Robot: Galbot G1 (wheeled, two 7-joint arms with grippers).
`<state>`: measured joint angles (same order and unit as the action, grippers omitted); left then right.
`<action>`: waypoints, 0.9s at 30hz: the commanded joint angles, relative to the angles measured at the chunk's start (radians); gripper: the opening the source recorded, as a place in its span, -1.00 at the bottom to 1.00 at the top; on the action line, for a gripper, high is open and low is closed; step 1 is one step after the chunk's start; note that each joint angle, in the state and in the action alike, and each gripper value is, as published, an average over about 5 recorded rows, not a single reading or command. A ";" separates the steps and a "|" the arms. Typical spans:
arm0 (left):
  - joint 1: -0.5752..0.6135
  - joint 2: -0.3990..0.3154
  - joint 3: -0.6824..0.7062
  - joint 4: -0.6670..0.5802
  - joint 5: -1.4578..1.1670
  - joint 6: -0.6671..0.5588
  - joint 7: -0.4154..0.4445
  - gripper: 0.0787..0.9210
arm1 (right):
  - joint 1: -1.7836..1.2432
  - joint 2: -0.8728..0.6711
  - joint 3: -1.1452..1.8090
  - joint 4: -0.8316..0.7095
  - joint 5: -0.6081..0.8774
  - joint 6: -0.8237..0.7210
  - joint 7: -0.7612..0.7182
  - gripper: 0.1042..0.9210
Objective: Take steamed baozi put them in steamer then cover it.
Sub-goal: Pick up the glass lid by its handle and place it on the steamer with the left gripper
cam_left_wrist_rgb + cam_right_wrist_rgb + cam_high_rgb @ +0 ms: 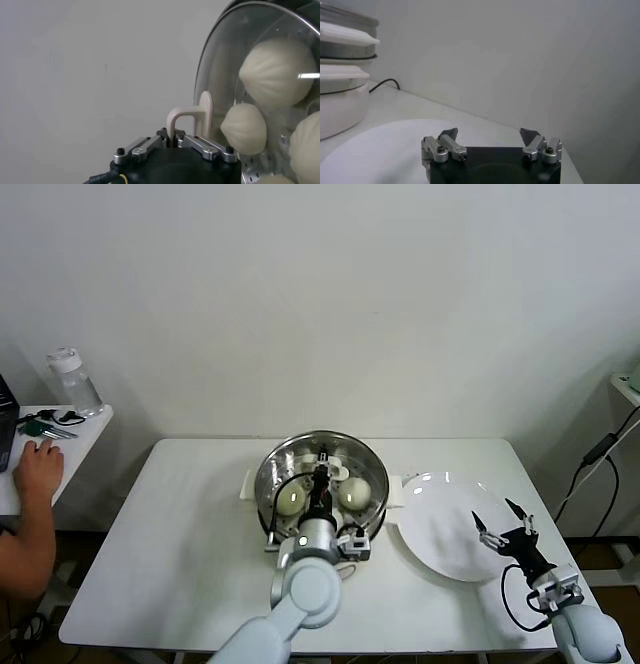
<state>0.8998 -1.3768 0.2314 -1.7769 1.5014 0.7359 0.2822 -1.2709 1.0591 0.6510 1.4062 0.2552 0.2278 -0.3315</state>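
Observation:
The steamer [268, 474] stands mid-table on its white base. Baozi [291, 501] [354, 494] lie inside it. My left gripper [321, 475] is over the pot's middle, shut on the cream handle [186, 116] of the glass cover [220, 60]. In the left wrist view my left gripper [172, 136] pinches that handle, and four baozi [277, 70] [244, 128] [305, 150] show through the glass. I cannot tell whether the cover rests on the rim. My right gripper [497, 519] [489, 134] is open and empty above the white plate [440, 504].
The plate [380, 145] lies right of the steamer [340, 30], and holds nothing. A side table at far left holds a bottle [75, 381], keys [45, 424] and a person's hand [38, 469]. A cable [600, 449] hangs at the far right.

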 commanded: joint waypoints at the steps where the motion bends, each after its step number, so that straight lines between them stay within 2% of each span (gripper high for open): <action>1: 0.007 -0.001 -0.003 0.015 -0.013 0.038 -0.004 -0.81 | 0.000 0.001 0.002 -0.001 -0.009 0.002 -0.002 0.76; 20: 0.019 0.011 0.006 -0.022 -0.050 0.049 -0.018 -0.80 | 0.000 0.001 0.009 -0.003 -0.024 0.003 -0.016 0.76; 23: 0.020 0.023 0.007 -0.053 -0.048 0.048 -0.009 -0.69 | -0.001 0.001 0.010 -0.003 -0.025 0.000 -0.016 0.76; 27: 0.035 0.045 0.001 -0.106 -0.047 0.048 0.007 -0.41 | -0.001 0.000 0.011 -0.003 -0.027 -0.008 -0.016 0.76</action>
<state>0.9201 -1.3597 0.2356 -1.8042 1.4630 0.7365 0.2703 -1.2719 1.0605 0.6612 1.4023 0.2307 0.2259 -0.3468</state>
